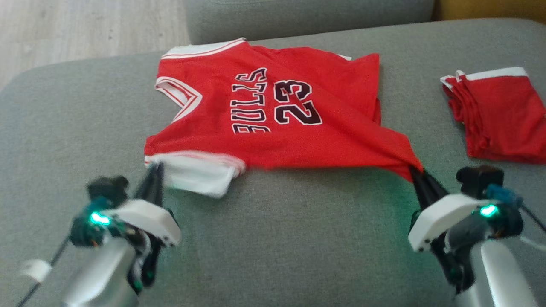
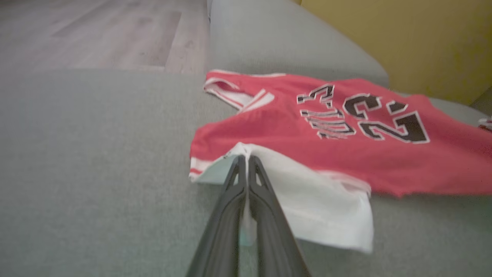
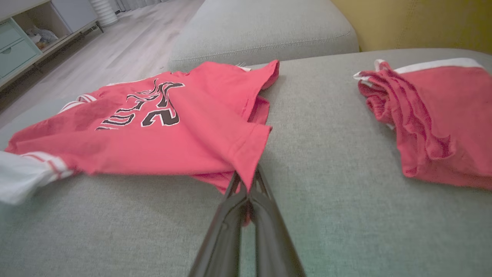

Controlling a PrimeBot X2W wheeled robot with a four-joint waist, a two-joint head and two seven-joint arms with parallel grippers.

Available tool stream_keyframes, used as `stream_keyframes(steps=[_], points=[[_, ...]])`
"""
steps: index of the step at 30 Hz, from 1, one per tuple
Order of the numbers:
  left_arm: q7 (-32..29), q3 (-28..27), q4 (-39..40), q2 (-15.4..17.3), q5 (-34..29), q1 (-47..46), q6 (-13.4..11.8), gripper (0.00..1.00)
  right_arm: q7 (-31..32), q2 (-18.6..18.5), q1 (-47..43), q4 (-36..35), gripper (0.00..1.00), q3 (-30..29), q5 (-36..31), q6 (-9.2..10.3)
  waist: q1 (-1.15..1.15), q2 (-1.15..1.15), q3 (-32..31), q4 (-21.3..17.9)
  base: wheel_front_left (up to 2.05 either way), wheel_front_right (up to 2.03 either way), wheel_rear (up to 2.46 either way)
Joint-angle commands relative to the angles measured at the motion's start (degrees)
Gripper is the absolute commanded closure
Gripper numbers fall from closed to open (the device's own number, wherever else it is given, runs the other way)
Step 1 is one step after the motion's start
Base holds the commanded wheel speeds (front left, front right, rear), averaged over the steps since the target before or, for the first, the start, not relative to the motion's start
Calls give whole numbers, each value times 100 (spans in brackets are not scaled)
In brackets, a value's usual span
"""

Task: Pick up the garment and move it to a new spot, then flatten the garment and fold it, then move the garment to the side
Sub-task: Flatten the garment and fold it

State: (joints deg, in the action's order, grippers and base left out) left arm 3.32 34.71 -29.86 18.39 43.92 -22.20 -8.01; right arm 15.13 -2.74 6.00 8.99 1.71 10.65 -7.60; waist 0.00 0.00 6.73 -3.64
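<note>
While the red sleeveless basketball jersey with black "BULLS 23" lettering (image 1: 273, 123) lies spread front-up on the grey fabric sofa seat (image 1: 298, 247), both claws pinch its near edge. The left claw (image 1: 155, 168) has its two dark fingers pressed together on the white flap at the jersey's near left corner. In the left wrist view a strip of that white cloth shows squeezed between the fingers, and the rest of the flap spills to one side of them. The right claw (image 1: 416, 172) is clamped on the near right corner of the red cloth, which is drawn out into a taut point toward the fingertips. From that corner a ridge of fabric runs back up across the jersey body, with a folded layer showing beneath it. The jersey thus lies just beyond both claws, stretched between them, its neckline toward the robot's left and its far edge near the sofa back. A bundle of folded red shorts with white trim (image 1: 499, 115) rests on the same seat to the right, well apart from the jersey. Pale wooden floor (image 1: 85, 30) shows past the sofa at the upper left.
</note>
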Motion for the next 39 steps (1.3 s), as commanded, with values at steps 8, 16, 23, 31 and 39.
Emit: stream_keyframes(steps=[8, 16, 23, 31, 39], points=[[414, -947, 1439, 722, 155, -761, -81, 100, 80, -577, 959, -124, 100, 160, 63, 11, 0, 0, -278, 193, 0, 0, 0], [307, -1399, 2299, 1122, 152, -1531, -221, 100, 142, -1293, 2054, -69, 100, 663, 546, 11, 0, 0, -583, 232, 0, 0, 0], [248, -1516, 2681, 1318, -36, -2146, -302, 100, -144, -1758, 2921, -145, 100, 931, 920, 11, 0, 0, -772, 218, 0, 0, 0], [87, -1617, 3067, 1506, -64, -2366, -384, 100, -330, -1891, 3078, -489, 100, 925, 1133, 11, 0, 0, -836, 170, 0, 0, 0], [-566, -1757, 3643, 1988, 157, -2236, -460, 100, 133, -1882, 2771, -1268, 100, 589, 1166, 11, 0, 0, -252, 67, 0, 0, 0]])
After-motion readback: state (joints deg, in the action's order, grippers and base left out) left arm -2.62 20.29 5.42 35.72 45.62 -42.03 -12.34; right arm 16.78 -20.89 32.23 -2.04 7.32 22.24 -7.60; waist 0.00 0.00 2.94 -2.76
